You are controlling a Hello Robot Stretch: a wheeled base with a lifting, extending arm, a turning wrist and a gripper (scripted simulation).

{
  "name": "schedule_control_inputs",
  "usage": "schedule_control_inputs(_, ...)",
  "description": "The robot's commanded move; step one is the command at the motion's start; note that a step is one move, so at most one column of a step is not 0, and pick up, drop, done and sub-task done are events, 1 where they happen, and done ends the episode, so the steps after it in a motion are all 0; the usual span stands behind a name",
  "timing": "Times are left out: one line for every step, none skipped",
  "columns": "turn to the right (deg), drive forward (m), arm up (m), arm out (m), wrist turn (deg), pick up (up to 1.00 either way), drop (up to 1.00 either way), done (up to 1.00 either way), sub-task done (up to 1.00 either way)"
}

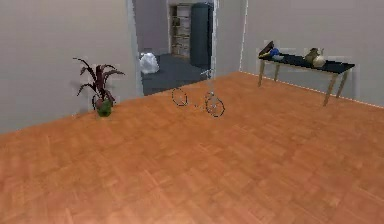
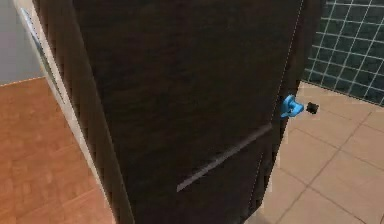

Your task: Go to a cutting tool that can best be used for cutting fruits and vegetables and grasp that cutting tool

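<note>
No shape in the forward view can be told as a cutting tool. A dark side table (image 1: pixel 338 68) at the right wall carries a few small things, among them a dark cone shape (image 1: pixel 267 48) and a round pale pot (image 1: pixel 315 59). Each is too small to name further.
Orange wood floor (image 1: pixel 190 160) spreads wide ahead. A red-leaved potted plant (image 1: pixel 99 85) stands by the left wall. A two-ringed wire object sits mid-floor before a doorway (image 1: pixel 175 45) with a white bag (image 1: pixel 149 63) and shelves (image 1: pixel 181 28). A dark door panel (image 2: pixel 190 100) looms close beside me, a blue thing (image 2: pixel 290 106) and teal tiles (image 2: pixel 350 45) past it.
</note>
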Motion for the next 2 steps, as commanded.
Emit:
schedule_control_inputs(0.0,0.25,0.0,0.0,0.0,0.0,0.0,0.0,0.0)
schedule_control_inputs(18.0,0.0,0.0,0.0,0.0,0.0,0.0,0.0,0.0)
